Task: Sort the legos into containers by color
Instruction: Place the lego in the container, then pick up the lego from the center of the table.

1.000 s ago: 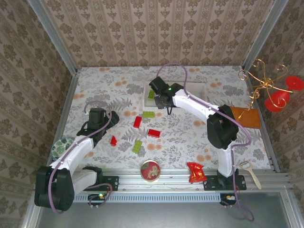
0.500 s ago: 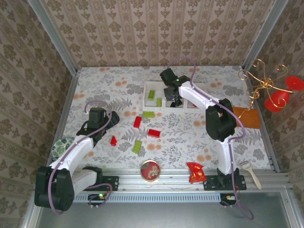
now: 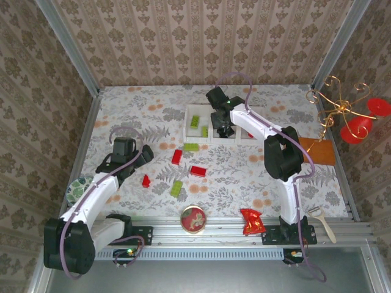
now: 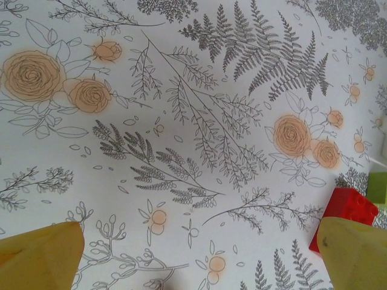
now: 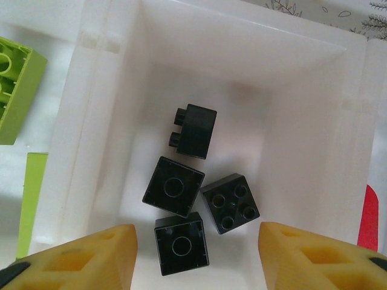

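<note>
Over the middle compartment of the white tray [image 5: 97, 121], right pincer [image 5: 193, 237] parted, nothing gripped, above four black legos [image 5: 174, 187] grouped there by colour; left pincer [image 4: 198, 237] wide open over table [image 4: 181, 121], red lego [image 4: 346, 208] beside its finger, not yet sorted

From above, the right arm [image 3: 256, 127] covers the middle compartment of the tray [image 3: 197, 107] and part of the 3 o'clock one, so their contents cannot be told. In the left wrist view a red brick [image 4: 346, 208] at 4 o'clock sits half behind one of the left fingers [image 4: 357, 254], and a green sliver [image 4: 378, 187] is cut by the edge. In the right wrist view the edges crop a green brick [image 5: 15, 96] at 9 o'clock and a red sliver [image 5: 372, 217] at 3 o'clock.
</note>
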Robot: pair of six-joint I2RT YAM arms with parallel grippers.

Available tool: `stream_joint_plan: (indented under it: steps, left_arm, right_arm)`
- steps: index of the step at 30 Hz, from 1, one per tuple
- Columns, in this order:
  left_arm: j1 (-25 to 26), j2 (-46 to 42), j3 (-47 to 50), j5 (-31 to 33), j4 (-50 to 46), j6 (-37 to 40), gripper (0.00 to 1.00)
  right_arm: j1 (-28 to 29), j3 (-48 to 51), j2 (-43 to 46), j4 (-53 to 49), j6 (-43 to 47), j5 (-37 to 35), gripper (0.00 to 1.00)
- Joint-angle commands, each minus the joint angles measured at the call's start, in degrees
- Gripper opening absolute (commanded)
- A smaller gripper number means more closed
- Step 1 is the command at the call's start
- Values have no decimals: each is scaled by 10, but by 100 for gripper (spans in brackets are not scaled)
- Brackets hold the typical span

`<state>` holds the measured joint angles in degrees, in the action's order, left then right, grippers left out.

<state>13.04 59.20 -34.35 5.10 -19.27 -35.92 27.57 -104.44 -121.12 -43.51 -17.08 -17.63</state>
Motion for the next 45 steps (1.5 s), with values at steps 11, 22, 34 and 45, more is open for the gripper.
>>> stream_joint_plan:
  steps: [11,22,34,45]
  left_arm:
    - [-1,-50,-3,3,-89,8,100]
    - [-1,-59,16,2,-88,-9,100]
    - [-1,-73,29,2,-84,-17,100]
    - [-1,-74,33,4,-85,-20,100]
  right_arm:
    - [77,159,173,33,18,52,100]
    - [204,227,183,6,58,71,91]
    - [229,233,112,22,88,119,84]
    - [222,208,53,25,110,128,82]
